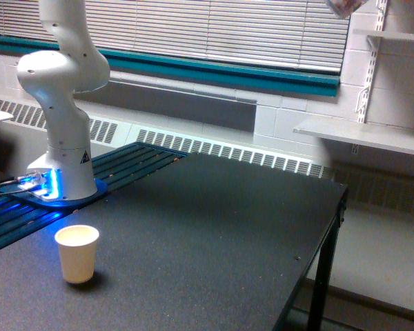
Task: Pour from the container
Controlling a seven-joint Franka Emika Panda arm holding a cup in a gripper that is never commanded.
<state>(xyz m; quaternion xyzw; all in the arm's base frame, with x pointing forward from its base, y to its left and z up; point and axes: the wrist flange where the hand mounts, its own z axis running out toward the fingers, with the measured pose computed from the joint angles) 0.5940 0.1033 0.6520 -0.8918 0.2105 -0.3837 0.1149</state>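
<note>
Here a cream paper cup stands upright on the black table, near the arm's white base. A blurred clear container shows high above the table at the top edge; the gripper itself is out of view.

One cream-coloured paper cup is standing at seven o'clock on one black rectangular table; one white robot arm is rising at ten o'clock.

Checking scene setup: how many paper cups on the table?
1. The paper cup stands upright near the table's front edge, at the exterior view's left, in front of the robot base.
</note>
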